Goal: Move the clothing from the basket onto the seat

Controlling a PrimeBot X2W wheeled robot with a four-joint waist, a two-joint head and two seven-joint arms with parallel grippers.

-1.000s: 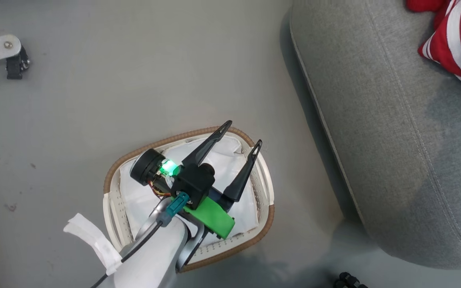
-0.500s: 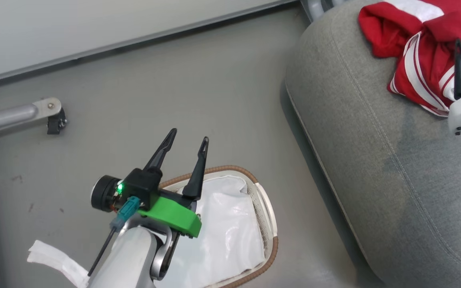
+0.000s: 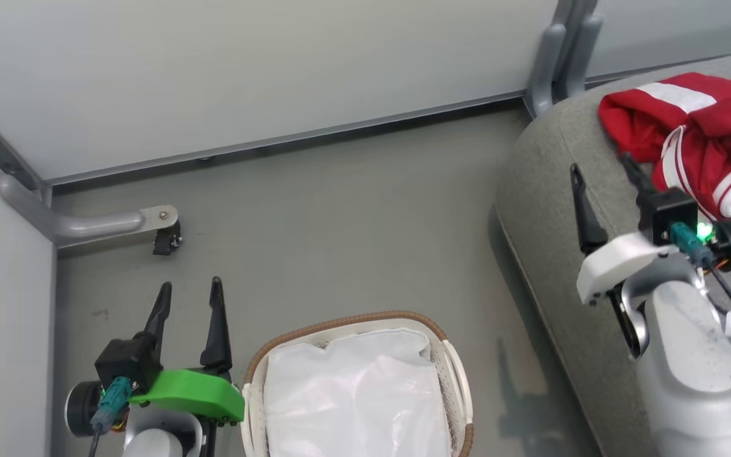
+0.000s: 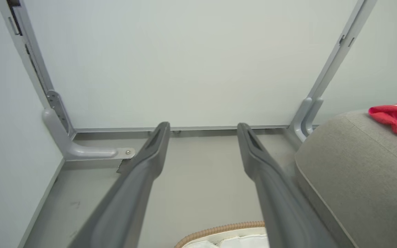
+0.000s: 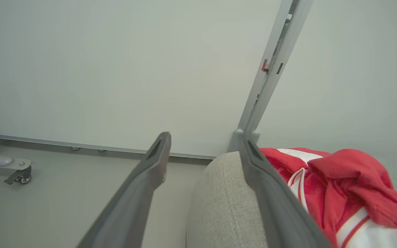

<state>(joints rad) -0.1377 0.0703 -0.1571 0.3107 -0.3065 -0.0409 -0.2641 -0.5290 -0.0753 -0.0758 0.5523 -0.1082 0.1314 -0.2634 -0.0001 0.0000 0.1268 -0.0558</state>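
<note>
Left gripper (image 3: 190,284) withdrawn from basket (image 3: 340,319), lower left, spread, empty; right gripper (image 3: 598,164) likewise. Red clothing (image 3: 689,120) on seat (image 3: 543,190), upper right; task seemingly done.

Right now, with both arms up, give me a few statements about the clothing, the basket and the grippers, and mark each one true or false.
1. The clothing lies on the seat. True.
2. The basket holds a red garment. False: its white liner is all that shows inside.
3. The left gripper is open and holds nothing. True.
4. The right gripper is shut on the clothing. False: its jaws stand open with nothing between them, near the clothing.
5. The basket stands on the seat. False: it stands on the floor beside the seat.
</note>
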